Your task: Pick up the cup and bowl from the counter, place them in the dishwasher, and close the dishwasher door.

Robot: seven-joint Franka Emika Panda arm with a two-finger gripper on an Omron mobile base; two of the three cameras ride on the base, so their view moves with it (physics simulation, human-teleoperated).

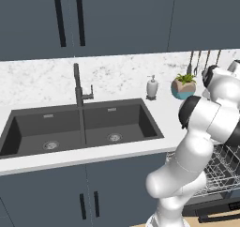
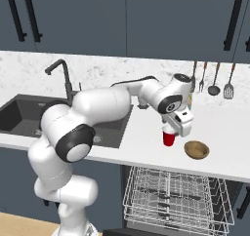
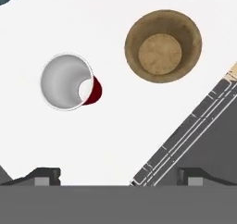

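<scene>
Gripper [image 2: 172, 132] open, poised over cup [image 2: 168, 138].
Both dishes upright on counter [image 2: 224, 152] beside bowl [image 2: 197, 149]; rack [image 2: 176, 193] pulled out below, ready for loading.

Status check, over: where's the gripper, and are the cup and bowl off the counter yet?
Gripper open, empty, hovering above cup. Cup and bowl both on counter, apart. Dishwasher rack out; nothing in the way.
</scene>
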